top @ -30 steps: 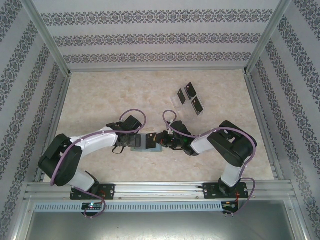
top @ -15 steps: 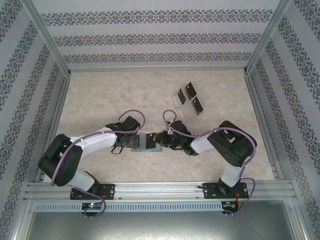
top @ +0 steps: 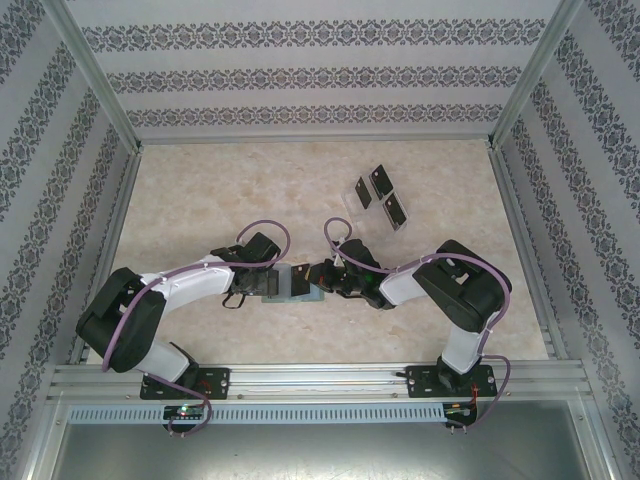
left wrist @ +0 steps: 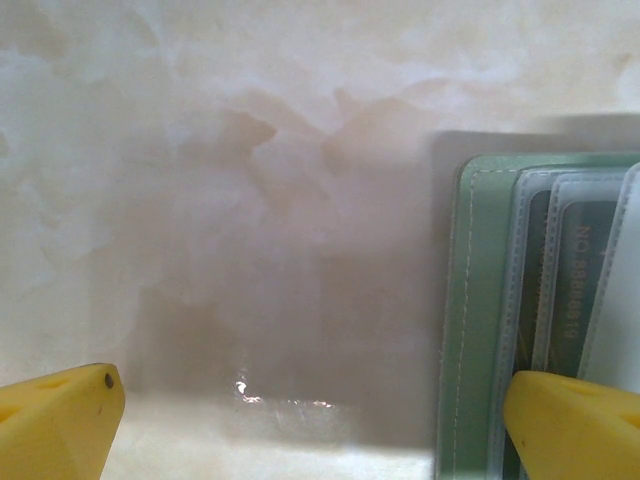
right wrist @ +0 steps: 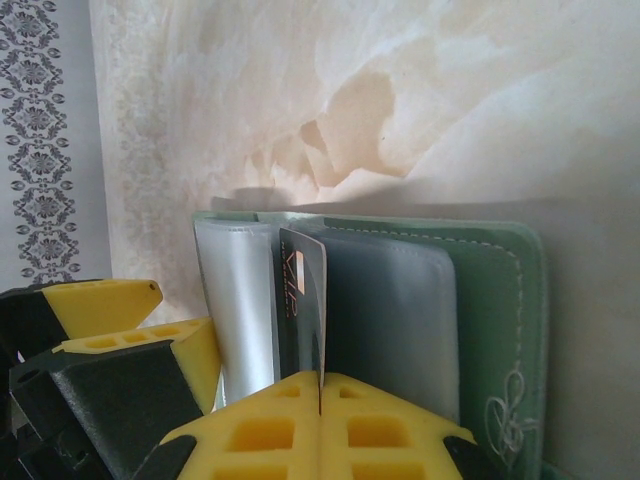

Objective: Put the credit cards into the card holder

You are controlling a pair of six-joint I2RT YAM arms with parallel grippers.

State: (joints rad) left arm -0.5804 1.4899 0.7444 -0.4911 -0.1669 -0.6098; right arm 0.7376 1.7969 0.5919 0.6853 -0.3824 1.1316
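Observation:
The grey-green card holder [top: 293, 283] lies open on the table between both grippers. My right gripper [right wrist: 321, 385] is shut on a black credit card [right wrist: 303, 300]. The card stands on edge, its far end among the clear sleeves of the card holder [right wrist: 490, 320]. My left gripper [left wrist: 310, 420] is open, its right fingertip [left wrist: 575, 425] resting on the holder's left page [left wrist: 480, 300]; a sleeve there shows a card with printed numbers [left wrist: 578, 262]. Three more black cards [top: 381, 180] lie at the back right.
A clear plastic tray [top: 350, 200] sits under the spare cards at the back right. The left gripper's yellow fingers [right wrist: 150, 340] crowd the holder's left side in the right wrist view. Patterned walls and metal rails [top: 520, 230] bound the marbled table.
The right gripper has edged slightly left with the card, toward the holder. The left arm has barely shifted. The spare cards have not moved.

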